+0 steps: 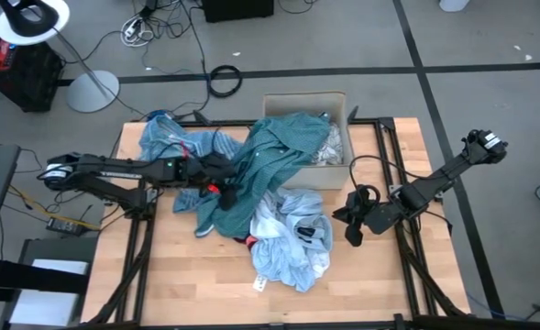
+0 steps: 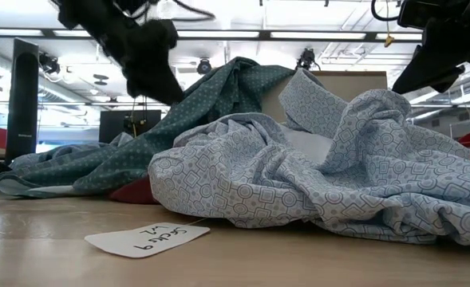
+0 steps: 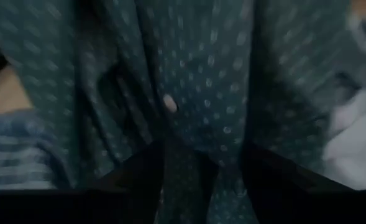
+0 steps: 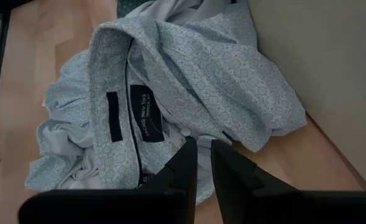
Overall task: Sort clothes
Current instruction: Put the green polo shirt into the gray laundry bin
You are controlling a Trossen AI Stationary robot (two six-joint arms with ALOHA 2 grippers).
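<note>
A teal dotted shirt lies draped from the cardboard box down onto the table. A blue striped cloth lies at the far left. A pale blue patterned shirt lies crumpled near the middle, and it also shows in the right wrist view. A white-grey patterned cloth lies in the box. My left gripper is part open on the teal shirt. My right gripper is shut and empty, just right of the pale blue shirt. My left gripper has a bunched fold of the teal shirt between its two fingers. It comes from the table's left, slanting down. The cloth spreads out beyond the fingers. Most of the shirt rests on the pile and on the box.
A red piece peeks out under the shirts. A white paper tag lies on the wood near the front. Bare wood lies in front of and to the right of the pile. The box wall stands close beside my right gripper.
</note>
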